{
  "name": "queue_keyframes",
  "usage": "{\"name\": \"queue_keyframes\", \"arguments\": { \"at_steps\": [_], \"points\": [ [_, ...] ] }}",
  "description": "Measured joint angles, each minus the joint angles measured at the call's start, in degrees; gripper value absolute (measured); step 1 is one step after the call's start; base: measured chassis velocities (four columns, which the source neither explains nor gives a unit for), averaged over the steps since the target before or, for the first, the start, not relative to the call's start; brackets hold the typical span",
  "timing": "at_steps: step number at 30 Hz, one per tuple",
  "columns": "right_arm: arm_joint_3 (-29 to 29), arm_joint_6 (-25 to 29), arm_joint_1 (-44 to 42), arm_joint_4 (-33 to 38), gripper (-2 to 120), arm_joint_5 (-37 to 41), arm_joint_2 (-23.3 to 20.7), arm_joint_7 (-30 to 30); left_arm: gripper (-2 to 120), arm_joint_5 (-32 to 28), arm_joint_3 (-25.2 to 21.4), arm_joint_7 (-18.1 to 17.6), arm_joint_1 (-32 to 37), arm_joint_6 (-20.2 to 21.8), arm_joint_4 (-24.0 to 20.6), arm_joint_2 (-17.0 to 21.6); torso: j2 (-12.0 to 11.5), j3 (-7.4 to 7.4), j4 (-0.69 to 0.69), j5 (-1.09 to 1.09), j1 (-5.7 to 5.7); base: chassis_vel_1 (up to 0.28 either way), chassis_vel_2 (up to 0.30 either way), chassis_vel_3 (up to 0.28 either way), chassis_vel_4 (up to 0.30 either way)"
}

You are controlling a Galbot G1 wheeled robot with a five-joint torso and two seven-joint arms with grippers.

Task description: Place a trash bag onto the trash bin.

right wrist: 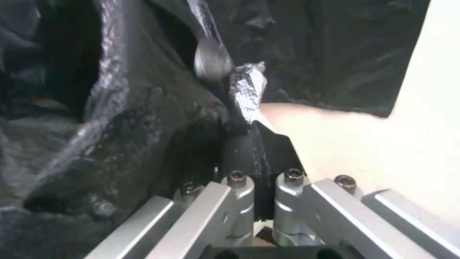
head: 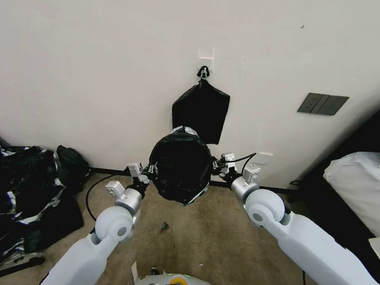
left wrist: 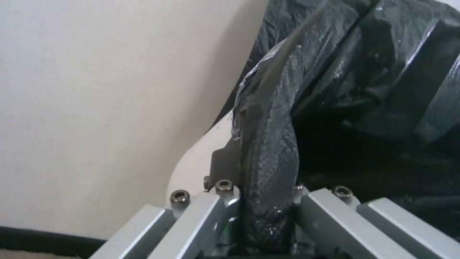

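At far left we see a heap of black plastic on the carpet by the wall. Our left end effector is closed on the bag's left edge; the left wrist view shows a gathered fold of film pinched between its fingers. The bag is stretched open between both arms, near the wall, its mouth round and dark. We cannot tell whether there is a bin under it. Behind it a flat black bundle hangs from a wall hook. Our right end effector is closed on the bag's right edge. A bed stands at far right.
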Motion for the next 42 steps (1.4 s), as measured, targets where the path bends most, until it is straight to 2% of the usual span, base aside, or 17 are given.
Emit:
{"name": "queue_keyframes", "arguments": {
  "at_steps": [6,9,13,18,25,33,35,38,39,42],
  "points": [
    [0.43,0.84,-0.19,0.17,0,-0.16,-0.17,-0.17,1,-0.89,-0.39,-0.06,0.02,0.31,0.20,0.20,0.00,0.00,0.01,0.01,0.00,0.000,0.000,0.000,0.000],
    [0.74,0.68,-0.20,2.29,0,2.02,-1.09,0.05,1,0.58,-0.48,0.55,-0.22,0.33,2.97,0.15,0.00,0.00,0.01,0.00,0.00,0.000,0.000,0.000,0.000],
    [1.02,0.81,-0.14,2.08,0,2.52,-1.70,-0.03,1,0.86,-0.28,1.04,-0.73,0.32,4.28,-0.27,0.00,0.00,0.00,0.00,0.00,0.000,0.000,0.000,0.000],
    [1.17,1.41,-0.47,0.91,0,2.46,-1.86,-1.20,1,0.55,-0.11,1.23,-0.88,0.34,4.39,-0.34,0.00,0.00,0.00,0.00,0.00,0.000,0.000,0.000,0.000],
    [1.02,4.84,-1.00,-4.67,0,-0.38,-1.60,-7.70,1,-3.56,-0.39,1.13,-0.82,0.87,2.59,0.62,0.00,0.00,0.00,0.00,0.00,0.000,0.000,0.000,0.000],
    [0.56,5.71,-1.57,-5.91,0,-1.73,-0.36,-7.26,1,-4.11,-0.23,0.90,-0.76,1.64,2.00,0.92,0.00,0.00,0.00,-0.01,0.00,0.000,0.000,0.000,0.000],
    [0.64,5.77,-1.92,-5.62,4,-1.88,-0.38,-6.74,1,-4.12,-0.18,0.65,-0.74,1.68,1.97,0.92,0.00,0.00,0.00,0.00,0.00,0.000,0.000,0.000,0.000],
    [2.57,5.81,-4.12,-3.62,18,-2.08,-1.24,-5.97,1,-4.18,0.00,-2.61,-1.12,2.79,1.97,0.97,0.00,0.00,0.01,-0.01,0.00,0.000,0.000,0.000,0.000],
    [2.57,5.81,-4.12,-3.62,18,-2.08,-1.24,-5.97,1,-4.18,0.00,-2.61,-1.12,2.79,1.97,0.97,0.00,0.00,0.01,-0.01,0.00,0.000,0.000,0.000,0.000],
    [6.62,5.76,-7.86,-0.59,32,-2.08,-2.72,-5.99,1,-4.77,-0.20,-5.53,-1.52,3.81,2.17,1.51,0.00,0.00,-0.01,-0.01,0.00,0.000,0.000,0.000,0.000]
  ]
}}
